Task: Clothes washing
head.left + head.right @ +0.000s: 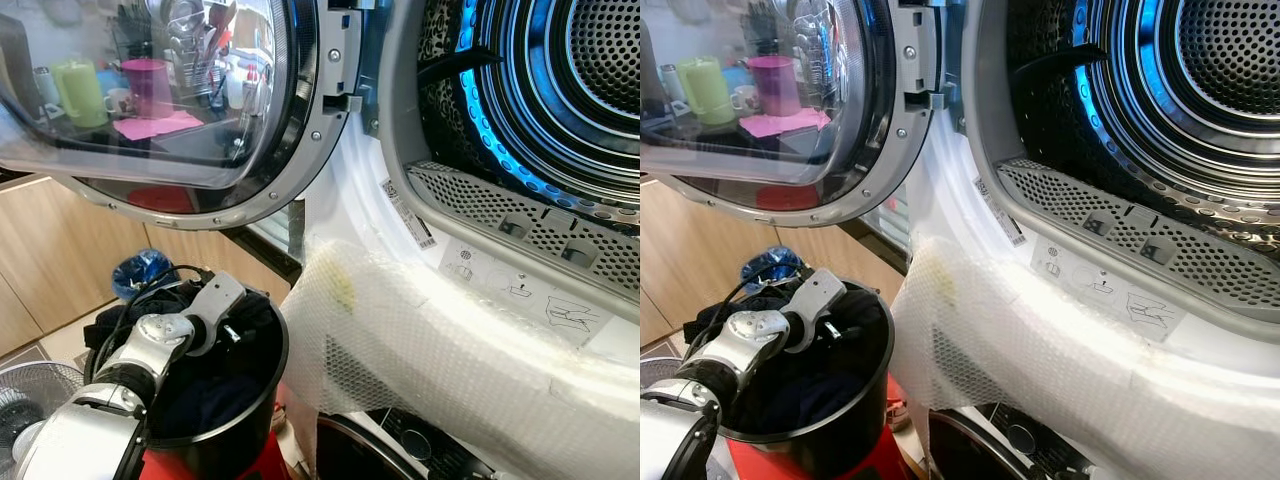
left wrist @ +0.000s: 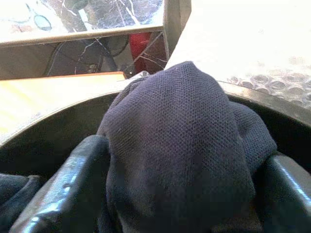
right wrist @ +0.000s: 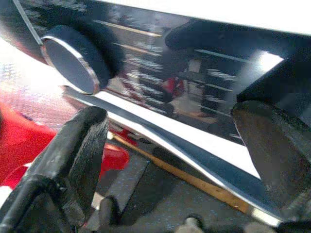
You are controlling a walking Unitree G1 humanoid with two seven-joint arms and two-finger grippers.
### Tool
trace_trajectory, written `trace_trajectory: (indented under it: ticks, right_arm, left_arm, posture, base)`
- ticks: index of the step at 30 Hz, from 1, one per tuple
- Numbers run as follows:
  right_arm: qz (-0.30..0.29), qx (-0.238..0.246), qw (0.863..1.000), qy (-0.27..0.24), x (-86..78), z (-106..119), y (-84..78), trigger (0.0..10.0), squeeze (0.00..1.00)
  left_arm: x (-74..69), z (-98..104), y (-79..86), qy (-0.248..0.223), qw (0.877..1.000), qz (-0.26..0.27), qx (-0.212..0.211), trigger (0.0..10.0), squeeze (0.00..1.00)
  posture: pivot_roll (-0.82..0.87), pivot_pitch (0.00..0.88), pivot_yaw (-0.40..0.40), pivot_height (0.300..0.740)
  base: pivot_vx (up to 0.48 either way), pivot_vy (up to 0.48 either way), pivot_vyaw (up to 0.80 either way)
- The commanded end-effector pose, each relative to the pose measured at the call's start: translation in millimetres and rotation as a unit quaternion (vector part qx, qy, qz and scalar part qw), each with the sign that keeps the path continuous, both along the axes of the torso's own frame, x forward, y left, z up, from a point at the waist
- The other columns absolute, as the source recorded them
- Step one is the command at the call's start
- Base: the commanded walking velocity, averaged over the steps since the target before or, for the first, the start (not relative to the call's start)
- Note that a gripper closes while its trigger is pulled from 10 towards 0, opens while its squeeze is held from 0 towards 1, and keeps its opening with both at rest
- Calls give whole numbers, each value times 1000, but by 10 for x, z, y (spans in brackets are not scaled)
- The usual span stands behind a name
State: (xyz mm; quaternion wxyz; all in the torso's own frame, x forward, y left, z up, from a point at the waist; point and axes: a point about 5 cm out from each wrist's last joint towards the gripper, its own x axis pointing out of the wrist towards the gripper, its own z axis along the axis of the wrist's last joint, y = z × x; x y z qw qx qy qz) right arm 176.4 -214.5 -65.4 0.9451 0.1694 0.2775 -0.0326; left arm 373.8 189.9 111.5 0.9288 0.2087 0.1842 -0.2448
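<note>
My left arm is bent at the elbow and reaches down into the black bucket (image 1: 262,395) at about 7 o'clock in the head view, its left tool (image 2: 180,194) pinching a bunched dark navy garment (image 2: 180,145) between both fingers (image 2: 73,184). The dryer drum (image 1: 560,90) stands open at 1 o'clock with its door (image 1: 180,110) swung out toward 10. My right tool (image 3: 170,160) hangs spread apart near a dial (image 3: 73,63) on a glossy black control panel (image 3: 194,63).

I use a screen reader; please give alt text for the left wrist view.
The left gripper holds a bunched dark navy knit garment between its two black fingers, inside a black bucket. Bubble wrap lies just beyond the rim.
</note>
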Motion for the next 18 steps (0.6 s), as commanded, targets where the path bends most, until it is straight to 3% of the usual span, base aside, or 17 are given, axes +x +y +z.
trace_trajectory:
  ticks: [1,7,18]
  right_arm:
    - [-15,-10,1000,-6,-28,20,-108,10000,0]
    - [-11,-18,1000,-4,-74,22,-156,10000,0]
    - [-6,-13,1000,-4,-47,16,-86,10000,0]
  left_arm:
    - [29,33,-16,-1,1000,9,-2,0,0]
    - [35,23,-89,2,1000,8,-18,0,0]
    - [36,52,-58,-10,1000,4,-20,0,0]
  posture:
    - [62,34,-128,740]
    - [56,33,-141,740]
    - [65,22,-123,740]
  base:
    - [0,0,0]
    - [0,0,0]
    - [0,0,0]
